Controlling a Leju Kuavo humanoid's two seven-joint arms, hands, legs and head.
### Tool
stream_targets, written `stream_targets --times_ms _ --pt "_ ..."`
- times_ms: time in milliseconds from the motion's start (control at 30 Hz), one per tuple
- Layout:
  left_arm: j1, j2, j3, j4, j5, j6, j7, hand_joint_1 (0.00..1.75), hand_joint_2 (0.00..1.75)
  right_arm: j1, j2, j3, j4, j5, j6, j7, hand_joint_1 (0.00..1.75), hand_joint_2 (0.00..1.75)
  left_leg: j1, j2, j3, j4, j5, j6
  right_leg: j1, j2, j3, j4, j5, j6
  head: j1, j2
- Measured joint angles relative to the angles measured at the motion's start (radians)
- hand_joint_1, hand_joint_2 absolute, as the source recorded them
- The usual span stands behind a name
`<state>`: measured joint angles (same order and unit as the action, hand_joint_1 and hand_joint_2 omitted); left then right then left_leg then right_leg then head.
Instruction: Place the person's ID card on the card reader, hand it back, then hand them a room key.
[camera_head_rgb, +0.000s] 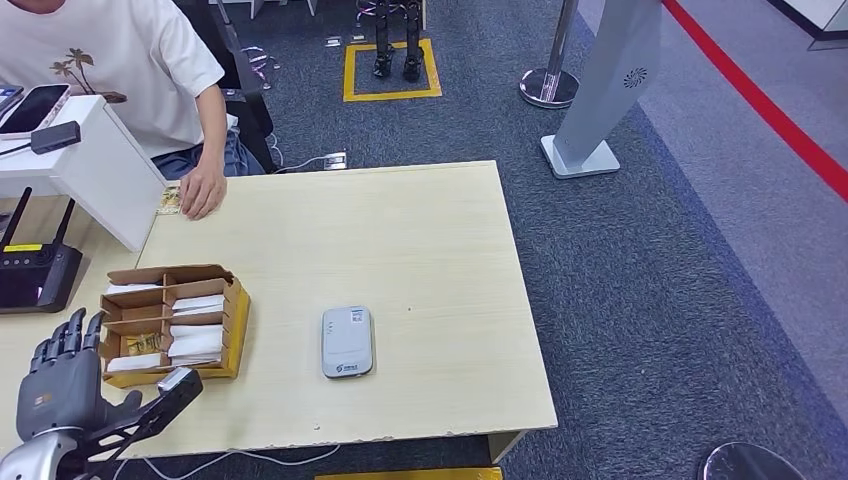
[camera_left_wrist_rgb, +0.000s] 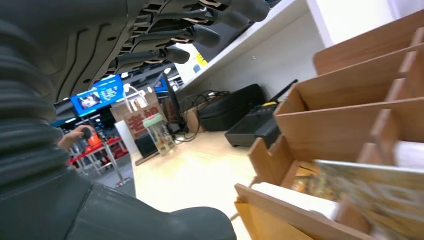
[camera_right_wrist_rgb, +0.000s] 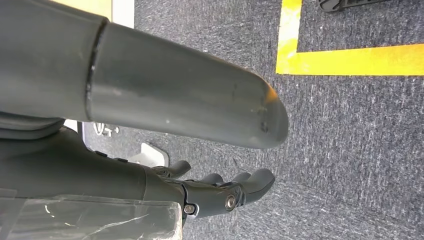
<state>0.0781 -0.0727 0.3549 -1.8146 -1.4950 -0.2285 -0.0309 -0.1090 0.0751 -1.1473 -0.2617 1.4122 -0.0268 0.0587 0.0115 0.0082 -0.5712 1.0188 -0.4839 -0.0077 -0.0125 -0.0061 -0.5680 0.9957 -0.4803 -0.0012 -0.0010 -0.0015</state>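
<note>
Table (camera_head_rgb: 420, 230): pale wood-grain top.
Card reader (camera_head_rgb: 347, 342): flat grey rounded slab, mid-table.
Cardboard organizer (camera_head_rgb: 238, 322): compartments hold white room key sleeves (camera_head_rgb: 196, 343).
ID card (camera_head_rgb: 169, 199): far corner, under person's hand (camera_head_rgb: 203, 190).
Left hand (camera_head_rgb: 75, 385): spread, empty, beside organizer.
Right hand (camera_right_wrist_rgb: 220, 192): fingers loosely extended, empty, over carpet.

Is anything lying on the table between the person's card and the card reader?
Nothing visible. The card sits at the far left table edge, partly under the person's hand; bare tabletop runs from there to the card reader.
</note>
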Motion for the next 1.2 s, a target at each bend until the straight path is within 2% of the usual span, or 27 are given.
stream_targets --times_ms 567,1200 --pt "0.020 0.006 -0.083 0.006 0.070 -0.036 0.005 0.00 1.75 -0.001 0.000 0.000 0.000 -0.001 0.004 -0.002 0.00 0.00 0.000 0.000 0.000 0.000 0.000 0.000 0.000 0.000 0.000 0.000 0.000 0.000 0.000 0.000" --pt "0.053 0.011 -0.130 0.005 0.074 -0.036 0.011 0.00 1.75 -0.001 0.000 0.000 0.000 -0.001 0.004 0.002 0.00 0.00 0.000 0.000 0.000 0.000 0.000 0.000 0.000 0.000 0.000 0.000 0.000 0.000 0.000 0.000"
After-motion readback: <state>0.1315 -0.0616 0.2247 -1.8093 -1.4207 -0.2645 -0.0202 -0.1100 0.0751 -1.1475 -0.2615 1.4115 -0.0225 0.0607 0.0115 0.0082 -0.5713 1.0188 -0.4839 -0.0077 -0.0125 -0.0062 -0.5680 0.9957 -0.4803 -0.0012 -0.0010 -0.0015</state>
